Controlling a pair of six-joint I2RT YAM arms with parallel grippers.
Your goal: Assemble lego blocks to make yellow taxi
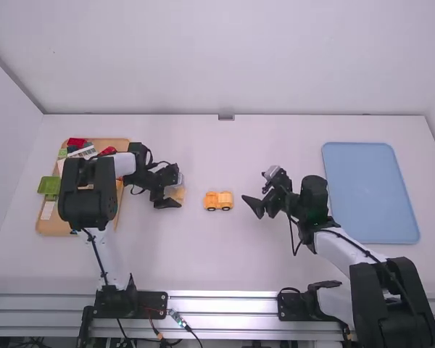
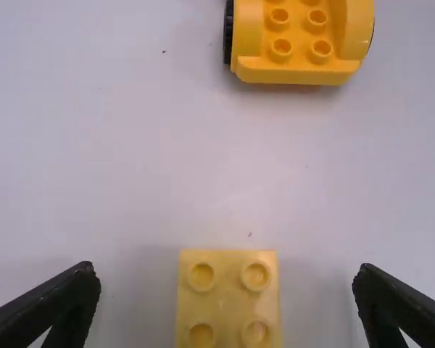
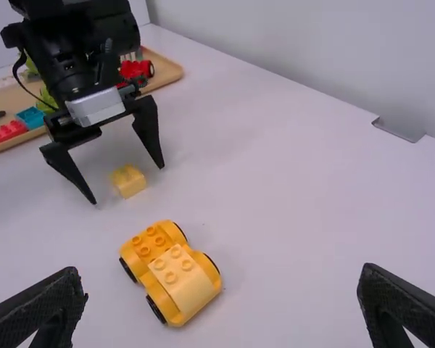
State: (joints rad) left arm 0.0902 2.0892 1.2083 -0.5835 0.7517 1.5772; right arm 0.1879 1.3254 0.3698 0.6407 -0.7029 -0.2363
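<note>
White table [image 1: 225,254] in front of me, a wooden tray [image 1: 54,228] at nine o'clock, a yellow-orange wheeled block piece [image 1: 218,201] around the middle, a small pale-yellow block [image 2: 228,304] at that piece's nine o'clock, a flat blue tray [image 1: 370,192] at three o'clock

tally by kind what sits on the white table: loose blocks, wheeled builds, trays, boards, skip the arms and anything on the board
Wheeled yellow build: 1
Loose yellow block: 1
Blue tray: 1
Wooden board: 1
Total: 4
</note>
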